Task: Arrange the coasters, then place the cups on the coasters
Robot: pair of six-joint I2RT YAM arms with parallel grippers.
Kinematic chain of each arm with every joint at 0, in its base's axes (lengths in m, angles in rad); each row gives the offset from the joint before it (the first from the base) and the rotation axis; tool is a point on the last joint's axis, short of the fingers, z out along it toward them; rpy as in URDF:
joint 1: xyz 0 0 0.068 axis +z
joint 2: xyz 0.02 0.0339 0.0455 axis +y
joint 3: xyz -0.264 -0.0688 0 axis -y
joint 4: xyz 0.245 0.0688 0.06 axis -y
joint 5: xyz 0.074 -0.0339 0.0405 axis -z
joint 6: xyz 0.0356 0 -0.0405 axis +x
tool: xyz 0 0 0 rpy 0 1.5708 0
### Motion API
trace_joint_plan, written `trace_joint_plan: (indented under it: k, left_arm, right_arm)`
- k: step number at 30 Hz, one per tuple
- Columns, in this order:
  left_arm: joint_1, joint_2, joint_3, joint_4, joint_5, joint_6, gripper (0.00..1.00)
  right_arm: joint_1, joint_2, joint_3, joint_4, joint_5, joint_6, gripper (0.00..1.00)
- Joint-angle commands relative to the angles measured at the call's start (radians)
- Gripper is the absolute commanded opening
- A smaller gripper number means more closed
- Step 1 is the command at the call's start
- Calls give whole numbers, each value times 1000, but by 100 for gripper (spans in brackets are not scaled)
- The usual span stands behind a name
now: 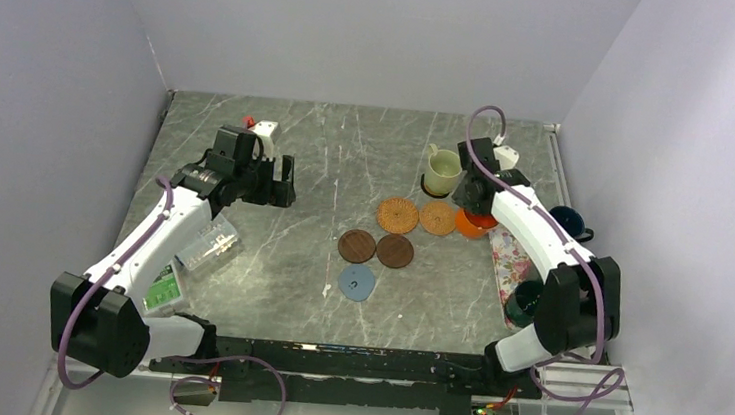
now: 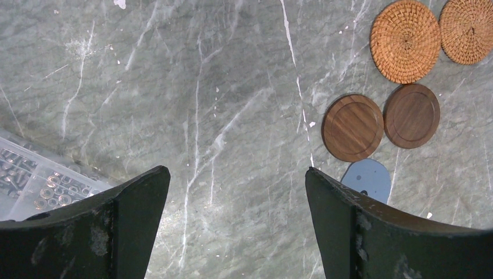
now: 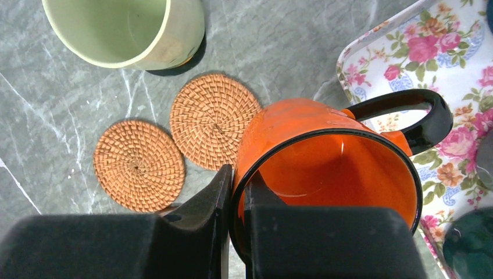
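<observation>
Because the right fingers (image 3: 224, 203) are nearly shut on just a thin stretch of the rim of the orange cup (image 3: 325, 168), one finger inside and one outside, the cup could pivot or slip in that narrow pinch. It might then land off-centre or nudge a coaster askew. The cup sits right at the fingertips, its black handle pointing away toward the floral tray (image 3: 442, 64). Two bare woven coasters (image 3: 214, 119) lie just beyond the fingers, to their left. The cup is glossy orange, black-rimmed and empty. The left fingers (image 2: 340, 209) stand wide apart, holding nothing.
</observation>
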Motion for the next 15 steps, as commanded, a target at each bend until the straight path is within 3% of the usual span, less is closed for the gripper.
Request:
trace_joint_plan:
  k: [1,15]
  left_arm:
    - [1,-32,4,24,12,-3,93]
    - [2,-24,5,22,6,1,93]
  right_arm:
    - [29,17,40,84,-20,-46,0]
    - [42,117,82,152,-125,-193,0]
